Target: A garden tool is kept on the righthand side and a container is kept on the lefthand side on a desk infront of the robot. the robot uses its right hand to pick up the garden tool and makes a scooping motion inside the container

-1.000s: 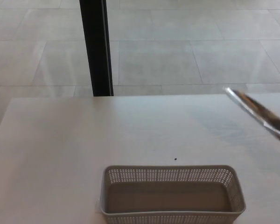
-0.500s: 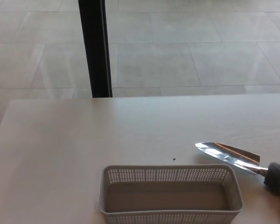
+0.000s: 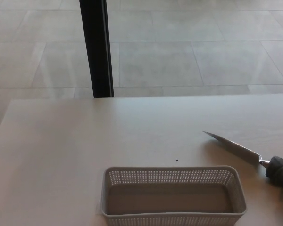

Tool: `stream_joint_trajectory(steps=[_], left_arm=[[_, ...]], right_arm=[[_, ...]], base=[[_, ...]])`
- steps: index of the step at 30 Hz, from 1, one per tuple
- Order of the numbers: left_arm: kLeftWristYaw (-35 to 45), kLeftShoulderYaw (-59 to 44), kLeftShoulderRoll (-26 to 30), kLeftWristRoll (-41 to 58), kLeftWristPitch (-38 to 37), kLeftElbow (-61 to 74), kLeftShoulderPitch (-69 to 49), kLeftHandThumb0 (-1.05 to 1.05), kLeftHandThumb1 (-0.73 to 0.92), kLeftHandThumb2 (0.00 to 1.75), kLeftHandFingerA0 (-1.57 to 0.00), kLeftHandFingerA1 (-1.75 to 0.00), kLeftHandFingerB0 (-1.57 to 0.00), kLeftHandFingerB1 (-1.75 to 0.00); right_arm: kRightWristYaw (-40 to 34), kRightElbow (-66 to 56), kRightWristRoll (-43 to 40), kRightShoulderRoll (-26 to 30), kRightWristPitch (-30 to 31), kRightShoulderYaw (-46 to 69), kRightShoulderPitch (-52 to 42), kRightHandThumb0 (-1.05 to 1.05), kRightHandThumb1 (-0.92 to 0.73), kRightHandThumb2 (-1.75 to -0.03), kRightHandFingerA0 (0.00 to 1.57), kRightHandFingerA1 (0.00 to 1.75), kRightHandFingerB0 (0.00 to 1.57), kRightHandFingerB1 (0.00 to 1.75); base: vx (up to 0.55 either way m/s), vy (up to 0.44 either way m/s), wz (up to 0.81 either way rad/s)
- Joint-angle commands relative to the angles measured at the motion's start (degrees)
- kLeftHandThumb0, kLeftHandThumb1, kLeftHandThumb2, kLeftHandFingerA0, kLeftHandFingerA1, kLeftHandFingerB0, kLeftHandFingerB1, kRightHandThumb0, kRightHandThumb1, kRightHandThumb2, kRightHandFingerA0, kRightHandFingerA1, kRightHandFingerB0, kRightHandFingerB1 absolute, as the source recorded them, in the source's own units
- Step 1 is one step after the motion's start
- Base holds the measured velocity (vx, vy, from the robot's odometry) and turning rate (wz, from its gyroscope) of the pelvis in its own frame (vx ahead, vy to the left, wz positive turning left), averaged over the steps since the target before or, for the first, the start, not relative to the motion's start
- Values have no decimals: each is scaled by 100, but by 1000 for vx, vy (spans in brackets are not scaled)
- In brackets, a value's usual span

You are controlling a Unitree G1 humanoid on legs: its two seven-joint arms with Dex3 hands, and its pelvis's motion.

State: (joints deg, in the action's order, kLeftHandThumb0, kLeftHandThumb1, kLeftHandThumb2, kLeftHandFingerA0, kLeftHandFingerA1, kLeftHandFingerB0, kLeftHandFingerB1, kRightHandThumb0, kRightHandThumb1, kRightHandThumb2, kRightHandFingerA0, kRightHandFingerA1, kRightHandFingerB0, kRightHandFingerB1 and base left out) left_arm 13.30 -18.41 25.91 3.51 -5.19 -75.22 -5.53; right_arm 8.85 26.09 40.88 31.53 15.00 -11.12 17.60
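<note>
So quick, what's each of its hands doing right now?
Left hand: not in view.
Right hand: only its edge shows, at the handle of the shiny metal garden trowel; grip cannot be told.

My desk (image 3: pixel 61 141) fills the lower half of the frame, pale and matte. A perforated grey container (image 3: pixel 173 195) sits at the bottom centre, long side toward me. A small dark speck (image 3: pixel 176 160) lies on the desk just above the container's far rim. At the lower right edge, the garden tool (image 3: pixel 236 148) shows its metal blade edge-on, tip pointing to the upper left, apart from the container's right end. Its handle meets my grey right hand at the right edge. My left hand does not show. A black post (image 3: pixel 96 47) stands upright at the upper left on the tiled floor (image 3: pixel 203 47).
</note>
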Motion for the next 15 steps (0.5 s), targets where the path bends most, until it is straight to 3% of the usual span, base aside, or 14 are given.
stream_joint_trajectory(steps=[1,2,3,4,7,8,9,10,13,14,15], left_arm=[[-107,51,44,-46,-99,-24,-33,-54,67,60,-58,-56,-51,-43],[-115,62,47,-56,-97,-23,-30,-54,67,60,-58,-56,-51,-43],[-97,39,45,-32,-134,-22,-31,-53,67,60,-58,-57,-52,-44],[-47,-6,40,17,-81,-39,-11,-52,66,60,-54,-56,-49,-43],[-145,43,32,-39,-98,-25,-39,-53,68,60,-57,-55,-53,-42],[-125,51,36,-47,-108,-32,-43,-54,68,60,-54,-52,-50,-41],[-96,64,43,-60,-121,-42,-47,-54,68,60,-54,-52,-50,-41],[-44,38,40,-22,-129,-35,-60,-55,68,60,-53,-52,-49,-42],[-66,42,49,-17,-111,-5,-57,-53,70,60,-55,-54,-50,-43],[-83,39,58,-12,-93,2,-48,-54,69,60,-56,-55,-51,-42],[-58,31,57,-2,-108,6,-55,-54,68,60,-55,-55,-50,-43]], right_arm=[[1329,-241,-655,315,250,107,-176,-99,-67,-76,0,0,0,0],[1380,-267,-682,338,257,121,-187,-99,-67,-76,0,0,0,0],[1469,-320,-783,379,240,196,-201,-105,-72,-62,0,0,0,0],[1556,-421,-974,466,168,369,-294,-105,-60,-81,0,0,0,0],[1606,-528,-1093,535,172,514,-406,-102,-63,-77,0,0,0,0],[1631,-572,-1111,545,194,543,-430,-103,-70,-62,0,0,0,0],[1661,-633,-1142,562,227,586,-465,-103,-70,-62,0,0,0,0],[1707,-745,-1363,602,218,818,-586,-100,-62,-75,0,0,0,0],[1690,-878,-1405,649,257,988,-705,-101,-59,-76,0,0,0,0],[1757,-1044,-1467,772,304,1158,-813,-101,-70,-62,0,0,0,0],[1785,-1147,-1459,863,347,1235,-899,-103,-64,-75,0,0,0,0]], base=[[0,0,0],[0,0,0],[0,0,0],[0,0,0],[0,0,0],[0,0,0],[0,0,0],[0,0,0],[0,0,0],[0,0,0],[0,0,0]])
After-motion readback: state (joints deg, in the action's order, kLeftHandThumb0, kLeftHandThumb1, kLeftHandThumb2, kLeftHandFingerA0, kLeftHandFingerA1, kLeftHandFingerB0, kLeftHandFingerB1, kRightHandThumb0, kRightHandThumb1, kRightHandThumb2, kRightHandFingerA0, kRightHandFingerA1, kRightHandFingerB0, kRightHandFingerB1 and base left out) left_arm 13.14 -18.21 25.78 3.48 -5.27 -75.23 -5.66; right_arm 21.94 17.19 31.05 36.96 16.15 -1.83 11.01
